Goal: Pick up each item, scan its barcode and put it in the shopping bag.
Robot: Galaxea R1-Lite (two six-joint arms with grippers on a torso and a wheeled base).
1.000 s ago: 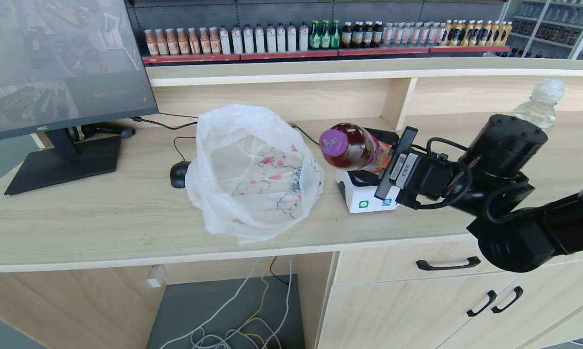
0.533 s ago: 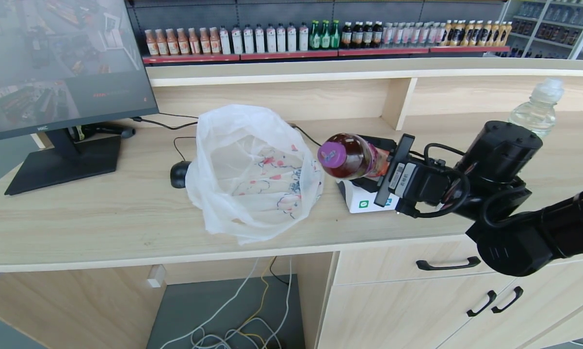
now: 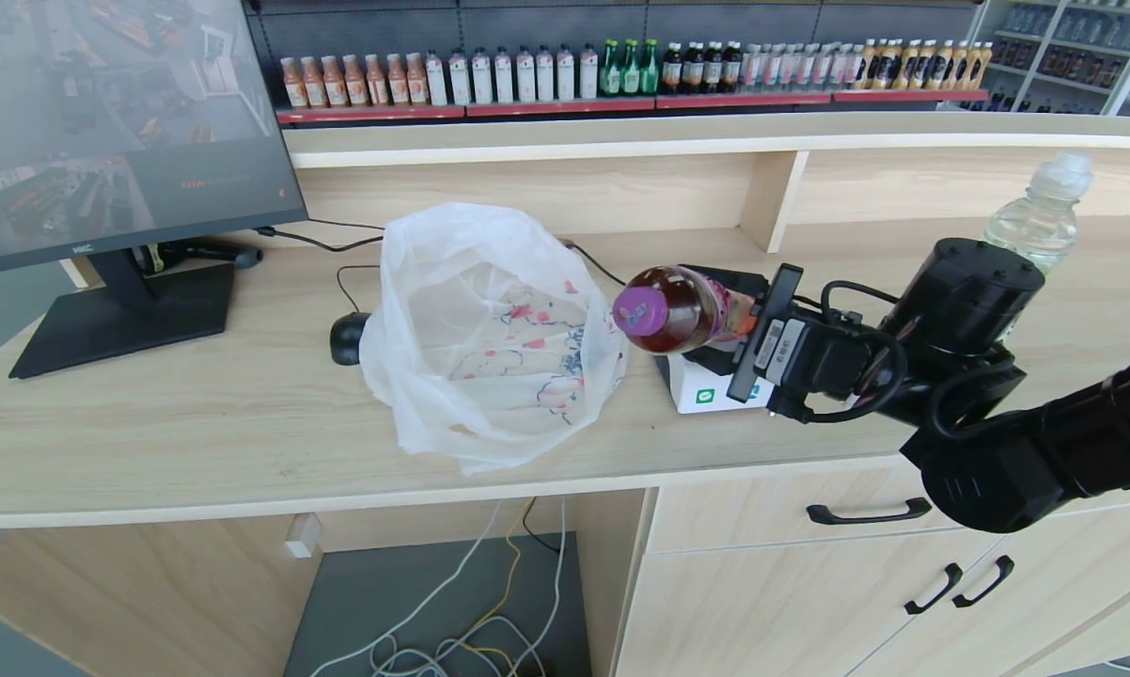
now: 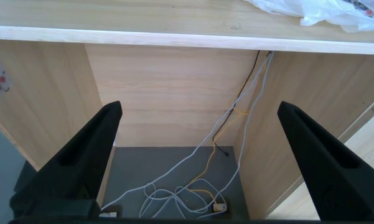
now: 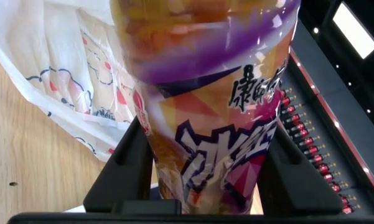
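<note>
Purple-capped dark-drink bottle [image 3: 682, 308] held horizontal above scanner [image 3: 706, 390], cap beside open white shopping bag [image 3: 490, 338].

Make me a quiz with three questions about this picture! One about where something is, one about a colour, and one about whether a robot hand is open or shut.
1. Where is the shopping bag?
A) on the floor
B) on the counter, beside the mouse
C) in a drawer

2. What colour is the cap of the bottle in the right gripper?
A) green
B) purple
C) white

3. How is the left gripper?
A) shut on a bottle
B) shut on the bag
C) open

Answers:
1 B, it stands on the wooden top.
2 B, the cap facing the bag is purple.
3 C, its fingers are spread with nothing between them.
</note>
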